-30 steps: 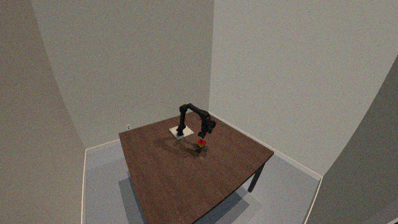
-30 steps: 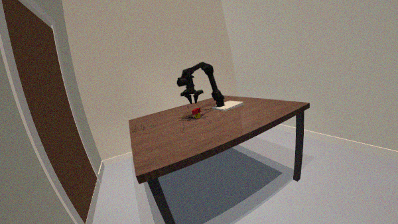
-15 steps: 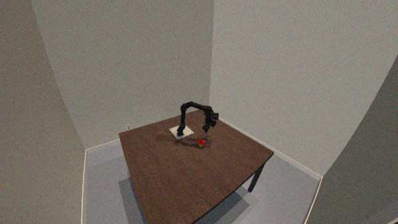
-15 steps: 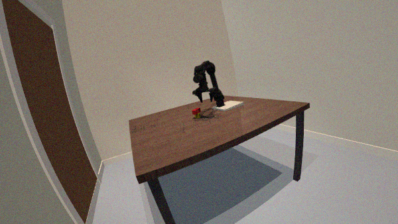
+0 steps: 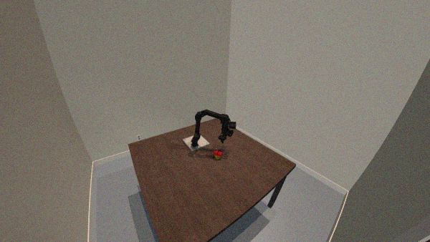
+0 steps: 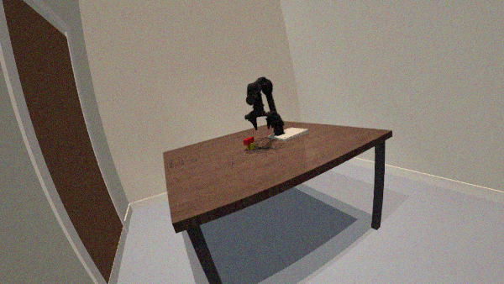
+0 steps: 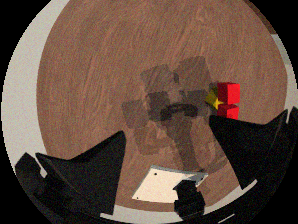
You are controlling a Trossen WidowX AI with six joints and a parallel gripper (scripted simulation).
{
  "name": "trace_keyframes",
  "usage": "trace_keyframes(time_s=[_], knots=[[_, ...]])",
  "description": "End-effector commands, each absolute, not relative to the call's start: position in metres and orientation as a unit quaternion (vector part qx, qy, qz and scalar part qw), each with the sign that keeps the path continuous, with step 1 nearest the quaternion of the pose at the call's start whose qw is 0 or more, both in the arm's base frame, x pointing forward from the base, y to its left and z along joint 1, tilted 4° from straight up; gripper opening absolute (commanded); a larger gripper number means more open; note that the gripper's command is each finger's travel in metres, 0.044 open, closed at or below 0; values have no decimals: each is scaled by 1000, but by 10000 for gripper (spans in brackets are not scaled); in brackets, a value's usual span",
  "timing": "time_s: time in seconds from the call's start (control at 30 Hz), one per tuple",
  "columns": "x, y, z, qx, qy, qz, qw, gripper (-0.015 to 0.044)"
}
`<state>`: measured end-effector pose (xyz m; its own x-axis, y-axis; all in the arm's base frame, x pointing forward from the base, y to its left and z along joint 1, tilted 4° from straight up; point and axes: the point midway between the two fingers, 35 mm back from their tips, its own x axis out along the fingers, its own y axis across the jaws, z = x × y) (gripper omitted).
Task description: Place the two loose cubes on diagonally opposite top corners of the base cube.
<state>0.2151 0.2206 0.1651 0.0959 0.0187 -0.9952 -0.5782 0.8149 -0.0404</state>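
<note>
A black six-joint robot arm (image 5: 201,118) hangs above a dark brown wooden table (image 5: 186,200), its parallel-jaw gripper (image 5: 222,138) spread wide and holding nothing. Just below it, toward 7 o'clock in the top view, two small red cubes (image 5: 218,154) sit on a small yellow base cube (image 5: 217,157); in the wrist view the red pair (image 7: 229,100) lies at 3 o'clock of the frame centre, with a sliver of the yellow block (image 7: 213,99) showing at its left edge. Whether a gap separates the two red cubes cannot be told at this size, nor whether each sits level. The arm's white square base plate (image 5: 204,142) lies at 10 o'clock of the stack in the top view.

The cubes look rigid, smooth-faced and probably light, so they would likely tolerate a firm pinch but could slide or tip with a sideways nudge, perched partly off a base no bigger than themselves. Any correcting grip would best fall on two opposite vertical faces, near mid-height, with the fingers coming straight down so neither the neighbouring cube nor the yellow block is brushed.
</note>
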Motion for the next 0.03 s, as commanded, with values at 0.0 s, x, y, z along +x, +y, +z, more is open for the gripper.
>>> trace_keyframes(time_s=[0.0], knots=[[214, 219, 164, -219, 640, 208, 706, 400]])
